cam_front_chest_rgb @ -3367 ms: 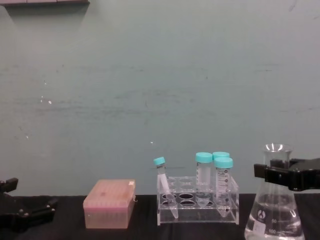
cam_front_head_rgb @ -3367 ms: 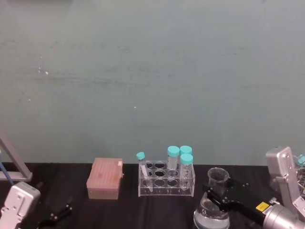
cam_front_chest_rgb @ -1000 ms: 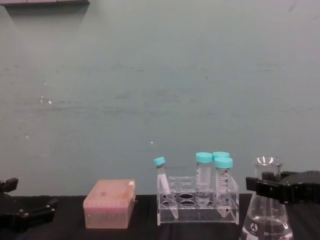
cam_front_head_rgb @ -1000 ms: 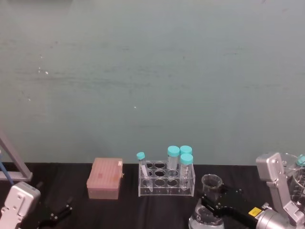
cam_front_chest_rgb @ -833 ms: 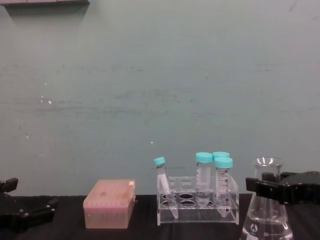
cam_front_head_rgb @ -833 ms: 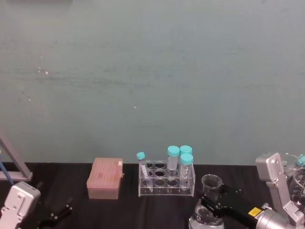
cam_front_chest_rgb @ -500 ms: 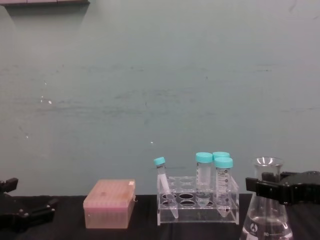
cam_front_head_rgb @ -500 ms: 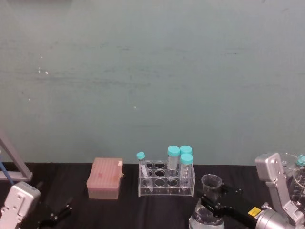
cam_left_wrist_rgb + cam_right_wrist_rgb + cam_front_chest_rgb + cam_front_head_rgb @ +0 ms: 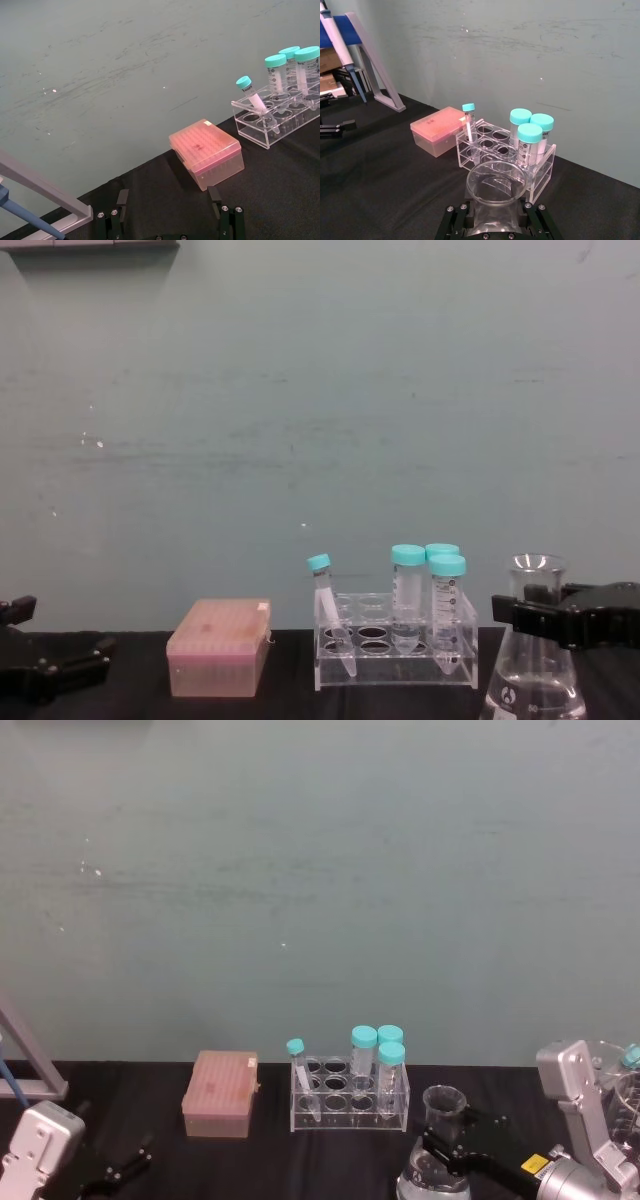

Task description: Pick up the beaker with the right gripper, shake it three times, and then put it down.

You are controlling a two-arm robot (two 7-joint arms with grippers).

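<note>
Your right gripper (image 9: pixel 530 615) remains clamped on the beaker (image 9: pixel 535 660) neck. The beaker sits lower than seconds ago, at 3 o'clock of the tube rack (image 9: pixel 396 652), and has settled. Judgement: put-down near; release outstanding. Left gripper (image 9: pixel 170 220) parked at 9 o'clock, fingers apart.

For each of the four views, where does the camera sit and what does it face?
Head: high, looking down over the table, the clear glass conical flask at lower right; right hand at its neck.
Chest: low, side-on; clear rack of teal-capped tubes.
Left wrist: over the open left hand, facing the pink lidded box.
Right wrist: above the flask mouth.
All four share rack and box.
</note>
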